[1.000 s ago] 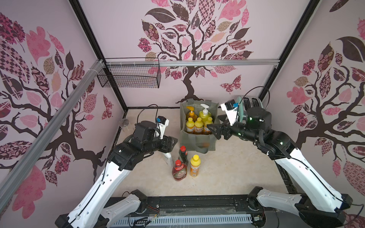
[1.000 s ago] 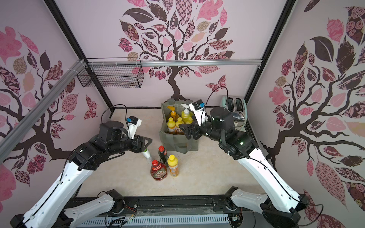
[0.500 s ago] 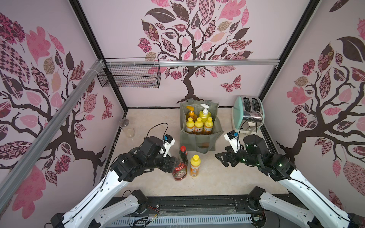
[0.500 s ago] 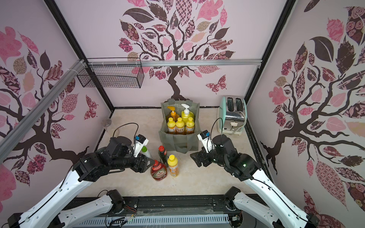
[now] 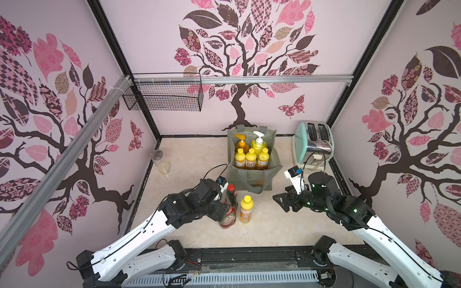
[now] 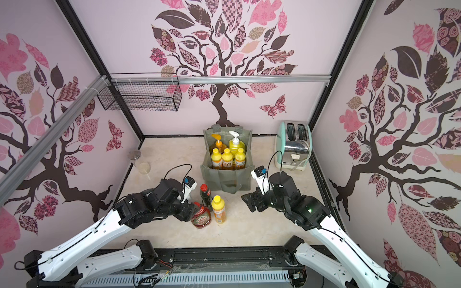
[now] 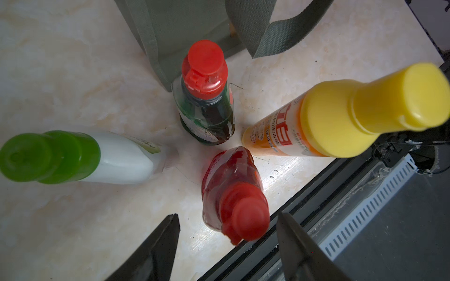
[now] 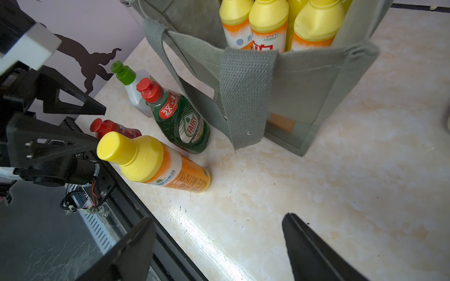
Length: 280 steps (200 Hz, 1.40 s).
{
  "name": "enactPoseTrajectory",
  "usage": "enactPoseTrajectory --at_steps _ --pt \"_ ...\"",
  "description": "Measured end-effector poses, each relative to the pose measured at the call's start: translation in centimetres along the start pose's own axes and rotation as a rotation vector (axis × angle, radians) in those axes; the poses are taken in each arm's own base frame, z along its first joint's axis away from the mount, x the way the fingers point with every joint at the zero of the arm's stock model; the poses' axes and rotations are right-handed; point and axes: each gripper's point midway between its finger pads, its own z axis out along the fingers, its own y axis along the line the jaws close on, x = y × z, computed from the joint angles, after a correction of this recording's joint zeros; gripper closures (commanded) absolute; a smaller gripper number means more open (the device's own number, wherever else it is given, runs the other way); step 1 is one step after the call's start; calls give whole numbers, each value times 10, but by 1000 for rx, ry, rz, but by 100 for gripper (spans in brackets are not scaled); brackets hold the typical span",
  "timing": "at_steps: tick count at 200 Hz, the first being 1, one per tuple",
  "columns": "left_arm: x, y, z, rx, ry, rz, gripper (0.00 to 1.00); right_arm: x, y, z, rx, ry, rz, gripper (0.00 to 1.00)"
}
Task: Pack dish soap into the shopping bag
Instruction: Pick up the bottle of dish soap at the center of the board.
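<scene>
Marble tabletop point(image 5: 274, 232): open stretch between shopping bag point(image 5: 252, 179) and spread right claw point(image 5: 280, 203)

Toaster point(image 5: 313, 144), glass jar point(image 5: 159, 162), wire basket point(image 5: 164, 97)

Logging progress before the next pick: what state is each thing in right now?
bag: upright, open, partly filled.
packed bottles: five, upright.
orange bottle: upright outside bag, capped.
red bottle: upright outside bag, capped, ungripped.
green bottle: upright beside bag, capped.
white bottle: upright outside bag, capped.
left gripper: open, straddling red bottle's cap.
right gripper: open, empty.
toaster: slots empty.
jar: upright, lid on.
</scene>
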Motion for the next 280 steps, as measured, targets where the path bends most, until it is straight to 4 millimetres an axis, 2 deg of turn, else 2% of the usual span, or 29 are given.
enactPoseTrajectory --at_steps 18,45,73,112,174,191,229,254,280 --pt "0 2 7 -16 11 1 35 -1 1 -2 -2 -8 1 14" --pt "2 3 14 -26 19 4 48 -2 1 -5 -5 -20 0 14" --pt "0 2 15 -22 3 5 53 -2 1 -6 -5 -22 3 14" --pt "-5 0 17 -13 -21 5 74 -3 2 -8 -7 -29 5 14" --pt "-6 0 16 -8 -27 9 100 -5 3 -14 -13 -52 9 14" --pt "-4 0 14 -7 -21 9 100 -5 3 -14 -13 -53 9 14" --pt "1 3 -2 -23 10 11 100 -5 4 -16 -15 -58 11 14" --pt "-7 4 -27 -13 -47 8 100 -5 4 -16 -16 -61 11 14" --pt "-25 -1 -61 20 -140 3 100 -6 4 -17 -16 -63 10 14"
